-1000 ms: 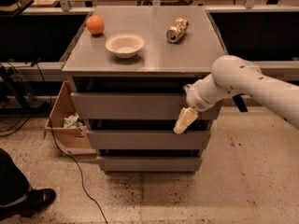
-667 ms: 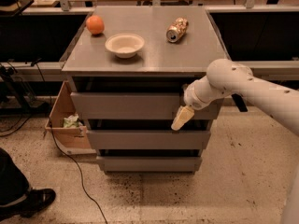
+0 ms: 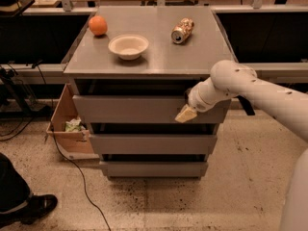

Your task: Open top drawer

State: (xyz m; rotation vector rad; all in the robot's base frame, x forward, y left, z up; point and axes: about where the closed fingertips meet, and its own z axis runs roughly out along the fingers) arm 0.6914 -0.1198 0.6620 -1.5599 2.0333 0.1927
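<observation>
The top drawer (image 3: pixel 130 109) is the wide grey flat front just under the cabinet top, with a dark gap above it. Two shorter grey drawer fronts (image 3: pixel 149 143) sit below it. My gripper (image 3: pixel 185 114) comes in from the right on a white arm (image 3: pixel 250 88). Its cream tip lies against the right part of the top drawer's front, near its lower edge. The drawer's inside is hidden.
On the cabinet top (image 3: pixel 159 57) stand an orange (image 3: pixel 97 25), a white bowl (image 3: pixel 128 46) and a can (image 3: pixel 182 31) lying on its side. A cardboard box (image 3: pixel 67 126) sits on the floor at the cabinet's left. A cable (image 3: pixel 77 172) runs over the floor. A shoe (image 3: pixel 33 208) is at the lower left.
My gripper has moved a little left and down along the top drawer's front. The drawer front itself shows no clear movement.
</observation>
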